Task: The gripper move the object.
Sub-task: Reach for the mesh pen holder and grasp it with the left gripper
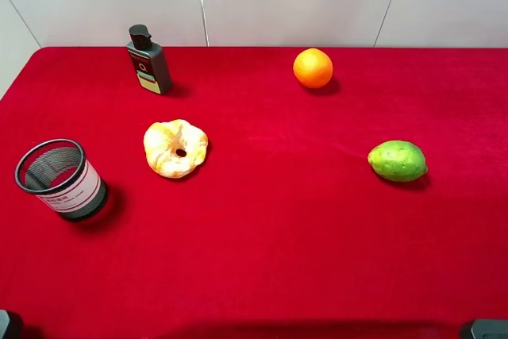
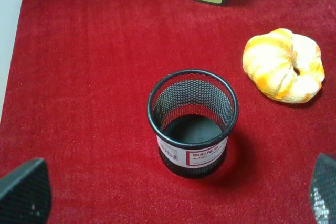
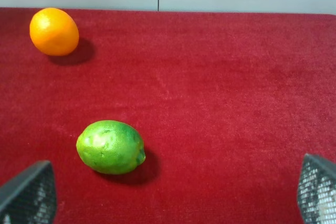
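- The black wire-mesh cylindrical pen cup with a white, red-printed label band (image 1: pixel 61 179) stands upright near the left edge of the red cloth table (image 1: pixel 278 260).
- The left gripper (image 2: pixel 173 203) hangs just short of the cup, its fingers (image 2: pixel 23 192) spread wide around bare cloth.
- A dark capped bottle (image 1: pixel 148 59) stands well behind the cup.
- A yellow-orange lobed bread roll lies to the cup's right, apart from it.
- A round orange (image 1: pixel 313 67) sits near the back edge.
- A green fruit (image 1: pixel 398 160) lies towards the right side.
- The right gripper (image 3: pixel 173 192) is spread wide too, near the green fruit.
- The table's front and middle are open cloth.
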`<state>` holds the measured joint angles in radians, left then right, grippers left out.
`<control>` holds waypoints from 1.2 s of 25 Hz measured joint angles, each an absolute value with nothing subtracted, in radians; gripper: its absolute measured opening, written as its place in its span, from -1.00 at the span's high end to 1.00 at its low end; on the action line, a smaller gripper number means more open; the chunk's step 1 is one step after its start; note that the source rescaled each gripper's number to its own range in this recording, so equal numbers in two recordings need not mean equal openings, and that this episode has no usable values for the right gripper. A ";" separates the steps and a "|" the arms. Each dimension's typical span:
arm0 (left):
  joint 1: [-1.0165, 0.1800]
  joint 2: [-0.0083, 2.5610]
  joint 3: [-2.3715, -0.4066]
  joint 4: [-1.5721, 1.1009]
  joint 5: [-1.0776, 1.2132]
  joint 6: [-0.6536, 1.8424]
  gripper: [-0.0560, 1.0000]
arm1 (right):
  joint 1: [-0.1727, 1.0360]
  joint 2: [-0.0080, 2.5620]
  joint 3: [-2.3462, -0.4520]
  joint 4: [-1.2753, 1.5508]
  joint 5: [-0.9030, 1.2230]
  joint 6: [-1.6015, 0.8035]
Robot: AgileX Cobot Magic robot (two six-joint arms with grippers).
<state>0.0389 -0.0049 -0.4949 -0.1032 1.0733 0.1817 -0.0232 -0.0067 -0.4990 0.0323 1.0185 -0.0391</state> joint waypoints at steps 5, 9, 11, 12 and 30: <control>0.039 -0.005 -0.495 -0.103 1.073 0.182 -0.98 | -0.023 -0.007 -0.499 0.032 1.019 -0.039; 0.039 -0.005 -0.495 -0.103 1.073 0.182 -0.98 | -0.023 -0.007 -0.499 0.032 1.019 -0.039; 0.039 -0.005 -0.495 -0.103 1.073 0.182 -0.98 | -0.023 -0.007 -0.499 0.032 1.019 -0.039; 0.039 -0.005 -0.495 -0.103 1.073 0.182 -0.98 | -0.023 -0.007 -0.499 0.032 1.019 -0.039; 0.039 -0.005 -0.495 -0.066 1.070 0.182 -0.92 | -0.023 -0.007 -0.499 0.032 1.019 -0.039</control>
